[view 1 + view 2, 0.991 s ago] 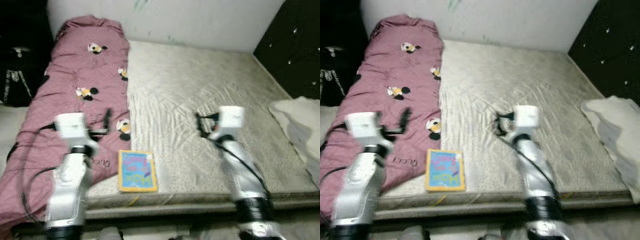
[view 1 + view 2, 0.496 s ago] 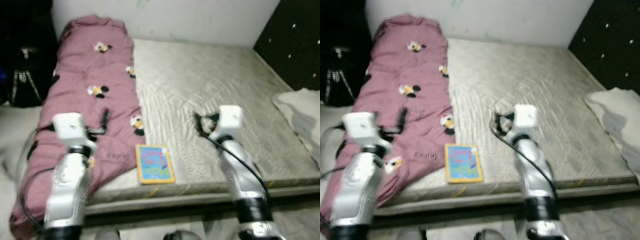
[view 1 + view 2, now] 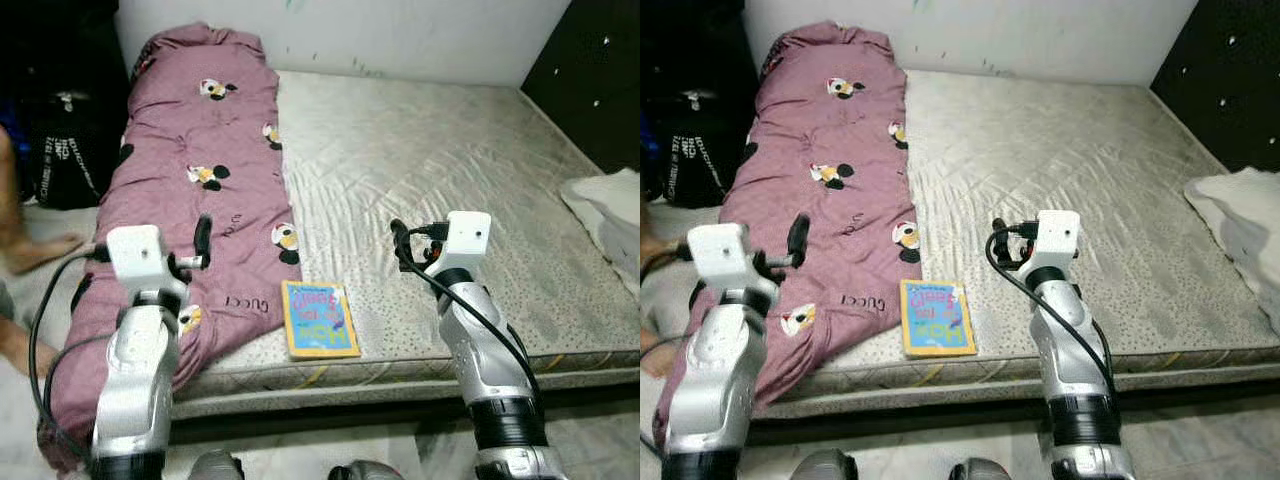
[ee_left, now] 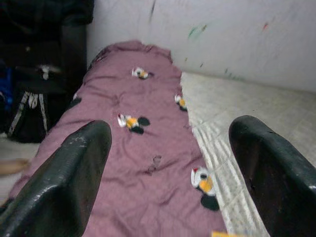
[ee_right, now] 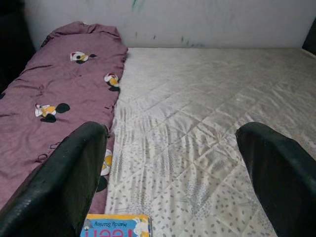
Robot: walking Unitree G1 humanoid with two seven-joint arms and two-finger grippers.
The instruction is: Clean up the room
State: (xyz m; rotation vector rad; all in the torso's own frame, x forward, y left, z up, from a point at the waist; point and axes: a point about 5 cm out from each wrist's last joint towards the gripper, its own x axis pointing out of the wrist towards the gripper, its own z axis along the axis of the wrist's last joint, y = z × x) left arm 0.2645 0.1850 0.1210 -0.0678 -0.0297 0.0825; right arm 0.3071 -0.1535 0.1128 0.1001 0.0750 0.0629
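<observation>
Nearby, book (image 3: pixel 320 318) on mattress (image 3: pixel 450 170), beside blanket (image 3: pixel 190 190)

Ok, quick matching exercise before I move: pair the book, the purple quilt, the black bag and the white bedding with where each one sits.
Things:
1. book
2. purple quilt
3. black bag
4. white bedding

Places:
A. along the mattress's left side
B. far right of the mattress
C. near front edge of the mattress
D. off the bed, left of the quilt

Pairs: 1-C, 2-A, 3-D, 4-B
</observation>
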